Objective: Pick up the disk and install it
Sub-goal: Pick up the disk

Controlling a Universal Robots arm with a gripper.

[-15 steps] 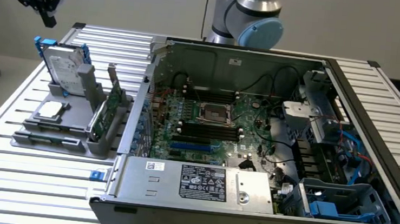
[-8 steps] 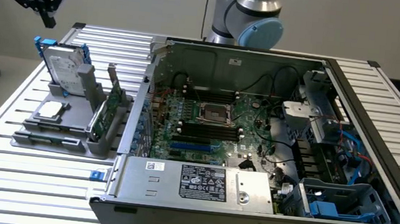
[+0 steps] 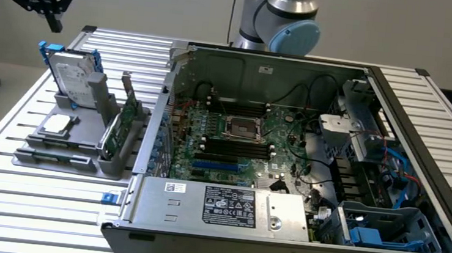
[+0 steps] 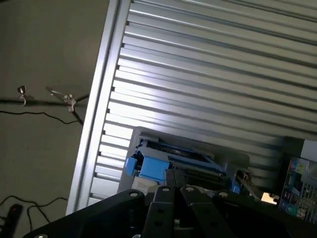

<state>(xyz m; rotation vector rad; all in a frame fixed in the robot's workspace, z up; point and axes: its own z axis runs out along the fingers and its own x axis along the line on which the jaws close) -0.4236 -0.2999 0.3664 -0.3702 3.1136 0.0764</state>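
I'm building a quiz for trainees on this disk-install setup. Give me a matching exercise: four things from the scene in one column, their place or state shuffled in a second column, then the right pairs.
Things:
1. disk
2. silver chip
3. green card
4. tool

Place or state:
A. lies flat in the grey holder
B. up in the air, shut, holding nothing
C. stands upright in the holder, blue-edged
D. stands on edge on the holder's side next to the computer case

Pairs: 1-C, 2-A, 3-D, 4-B
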